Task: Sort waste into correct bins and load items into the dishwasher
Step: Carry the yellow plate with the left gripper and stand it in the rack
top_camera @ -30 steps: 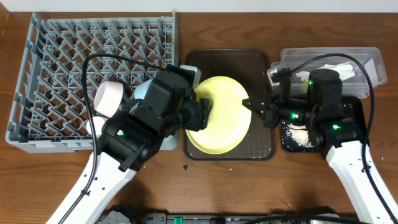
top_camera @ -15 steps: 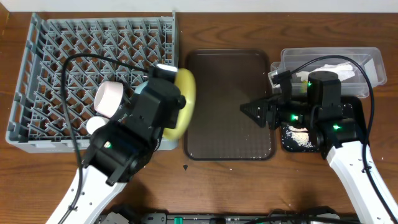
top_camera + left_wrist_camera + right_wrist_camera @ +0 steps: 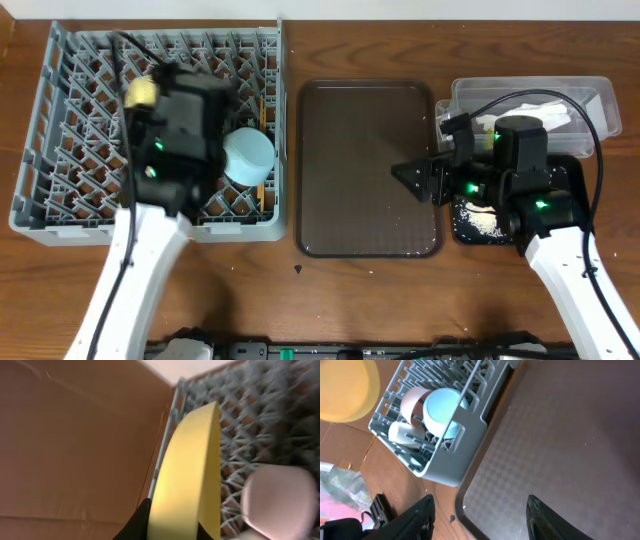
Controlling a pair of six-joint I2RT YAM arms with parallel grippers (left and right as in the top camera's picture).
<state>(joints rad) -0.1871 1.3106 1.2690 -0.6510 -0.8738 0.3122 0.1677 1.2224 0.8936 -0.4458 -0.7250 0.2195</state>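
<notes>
Wooden worktop (image 3: pixel 250 285): left tool (image 3: pixel 170 529), clenched on yellow plate (image 3: pixel 192 465), has moved from rack's (image 3: pixel 80 120) 3 o'clock edge toward 10 o'clock. Right tool (image 3: pixel 479 504) released above tray (image 3: pixel 365 160).

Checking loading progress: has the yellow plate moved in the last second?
Yes. The yellow plate has gone left, off the brown tray, and is now held on edge over the grey rack by the left gripper.

I see dish rack (image 3: pixel 80 120) left, bowl (image 3: pixel 248 155) in it, serving tray (image 3: pixel 360 150) middle, tub (image 3: pixel 592 95) behind shallow tray (image 3: pixel 458 236) right
</notes>
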